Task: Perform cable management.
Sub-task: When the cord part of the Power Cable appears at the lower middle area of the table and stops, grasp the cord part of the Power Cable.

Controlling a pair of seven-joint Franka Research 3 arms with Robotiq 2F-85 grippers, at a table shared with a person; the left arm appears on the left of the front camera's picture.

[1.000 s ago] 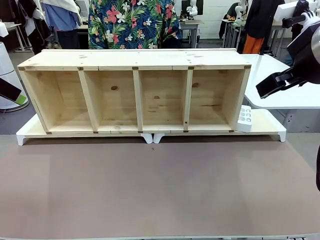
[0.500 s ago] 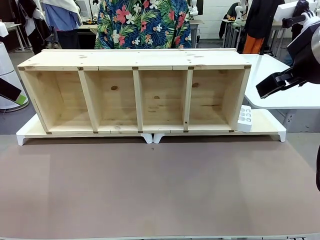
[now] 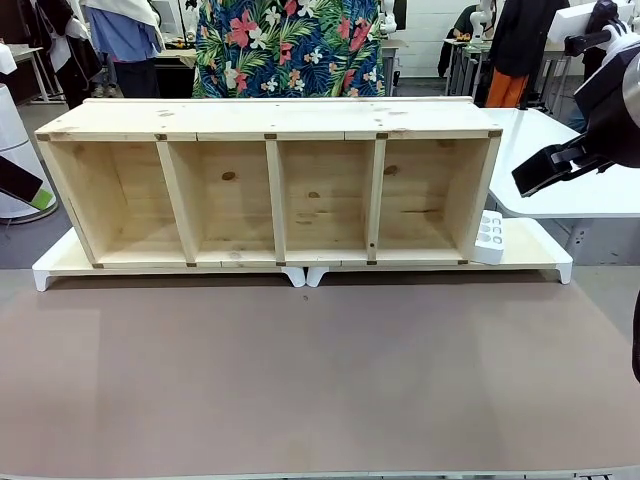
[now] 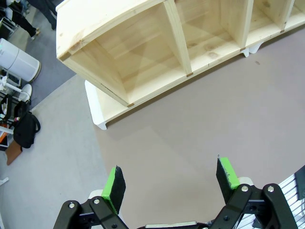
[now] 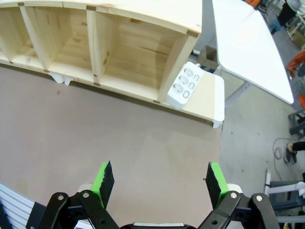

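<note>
The brown mat (image 3: 320, 380) is lying open from 3 through 6 to 9 o'clock, leaving free passage across the near half of the table. At 12 o'clock the wooden shelf (image 3: 270, 118) is standing across nearly the full width and blocking reach to the far side. Its four compartments are opening toward 6 o'clock. At 2 o'clock the white power strip (image 3: 488, 237) is leaning at the shelf's right end, crowding the white base board (image 3: 535, 250). A person (image 3: 285, 45) is standing behind the shelf at 12 o'clock, and a white side table (image 3: 540, 125) is closing off 2 to 3 o'clock.
</note>
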